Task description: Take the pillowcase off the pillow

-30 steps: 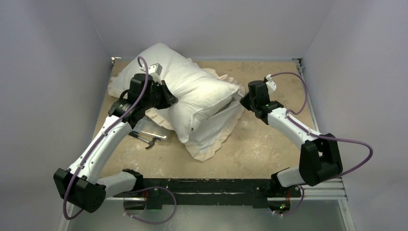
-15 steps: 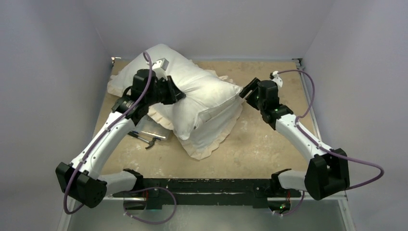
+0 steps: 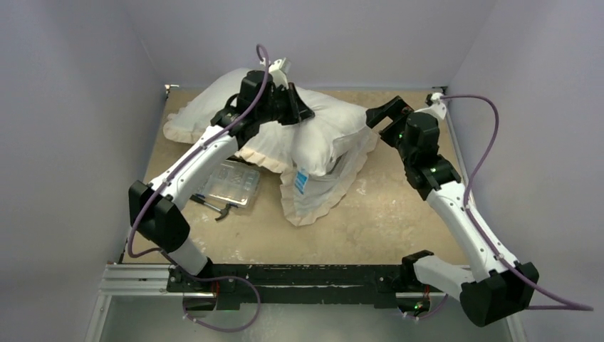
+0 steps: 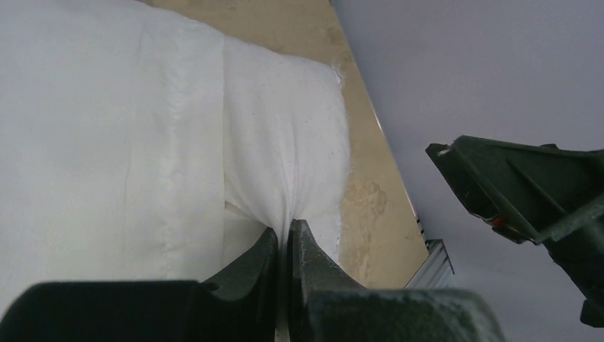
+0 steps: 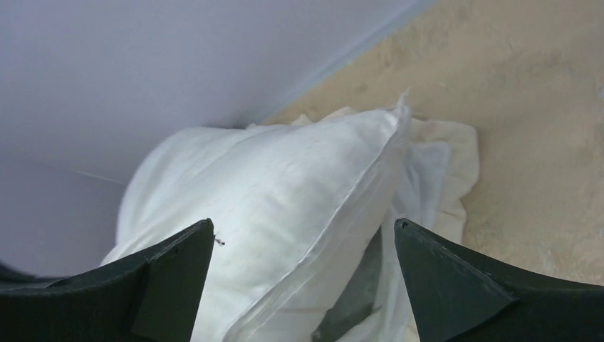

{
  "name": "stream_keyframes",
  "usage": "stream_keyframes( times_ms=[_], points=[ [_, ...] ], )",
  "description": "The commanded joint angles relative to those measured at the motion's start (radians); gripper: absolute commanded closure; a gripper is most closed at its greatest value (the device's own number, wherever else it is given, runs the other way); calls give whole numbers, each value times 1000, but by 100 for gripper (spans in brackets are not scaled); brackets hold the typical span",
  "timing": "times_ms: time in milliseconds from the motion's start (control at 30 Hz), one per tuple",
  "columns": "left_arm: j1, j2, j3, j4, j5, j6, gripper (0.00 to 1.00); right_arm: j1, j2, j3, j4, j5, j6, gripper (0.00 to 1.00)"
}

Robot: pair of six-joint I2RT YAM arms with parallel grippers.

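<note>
One limp, light pillowcase (image 3: 322, 201) is lying at upper centre on the table (image 3: 395, 214), partly under one soft, plump pillow (image 3: 324, 135); its frill is probably offering the best hold. Left gripper (image 3: 302, 112) jaws are pinching a fold of the pillow; right gripper (image 3: 376, 118) jaws are standing open beside it.
</note>
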Motion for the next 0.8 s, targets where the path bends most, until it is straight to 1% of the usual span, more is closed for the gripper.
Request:
stream_keyframes(
  times_ms=[0,67,100,133,200,267,333,367,467,567,667,767],
  points=[
    [-76,48,158,200,63,-46,100,1,-73,107,6,-28,-110,1],
    [-104,76,162,213,53,-47,100,1,-64,126,3,-81,-145,1],
    [-113,88,160,213,49,-46,97,1,-55,129,1,-103,-157,1],
    [-118,95,153,211,46,-45,89,2,-46,126,0,-135,-169,1],
    [-119,94,130,199,35,-42,68,3,-25,113,0,-176,-186,1],
    [-119,75,101,170,-3,-18,50,6,-7,93,-1,-216,-202,1],
    [-119,42,76,112,-55,15,38,12,9,74,-14,-224,-200,1],
    [-118,17,67,83,-92,37,34,16,14,65,-22,-225,-195,1],
    [-115,-49,34,1,-212,90,26,22,38,42,-69,-183,-159,1],
    [-107,-111,-45,-42,-313,107,22,23,84,15,-119,-131,-102,1],
    [-103,-150,-135,-61,-346,106,22,22,107,-10,-143,-105,-53,1],
    [-99,-168,-205,-77,-341,95,22,23,100,-36,-123,-139,-50,1]
  ],
)
